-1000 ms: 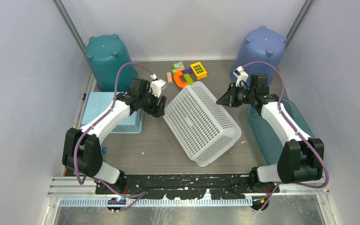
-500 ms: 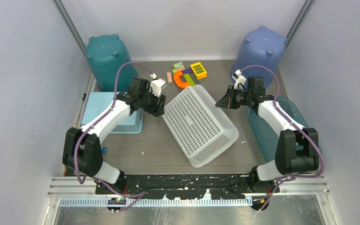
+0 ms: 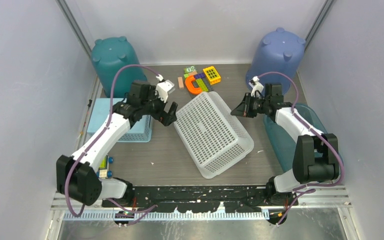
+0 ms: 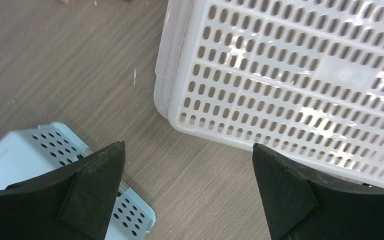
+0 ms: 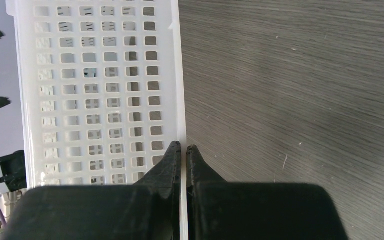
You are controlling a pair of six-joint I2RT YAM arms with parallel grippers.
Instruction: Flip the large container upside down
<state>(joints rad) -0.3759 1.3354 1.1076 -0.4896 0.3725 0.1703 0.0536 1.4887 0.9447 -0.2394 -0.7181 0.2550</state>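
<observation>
The large container is a white perforated basket (image 3: 212, 132) lying in the middle of the table with its holed base facing up. It also shows in the left wrist view (image 4: 300, 75) and in the right wrist view (image 5: 95, 90). My right gripper (image 3: 234, 109) is at the basket's far right edge. In the right wrist view this gripper (image 5: 184, 148) is shut on the basket's thin white rim. My left gripper (image 3: 169, 116) is open and empty just left of the basket. In the left wrist view it (image 4: 187, 150) hangs over bare table.
A small light-blue basket (image 3: 122, 117) lies under my left arm and shows in the left wrist view (image 4: 40, 150). A teal bin (image 3: 112, 65) stands back left and a blue bin (image 3: 278, 52) back right. A dark teal tub (image 3: 300, 135) lies right. Toy blocks (image 3: 200, 80) sit behind the basket.
The basket has settled lower. My left arm's elbow has swung out to the left while its gripper stayed beside the basket. My right gripper has moved down with the rim.
</observation>
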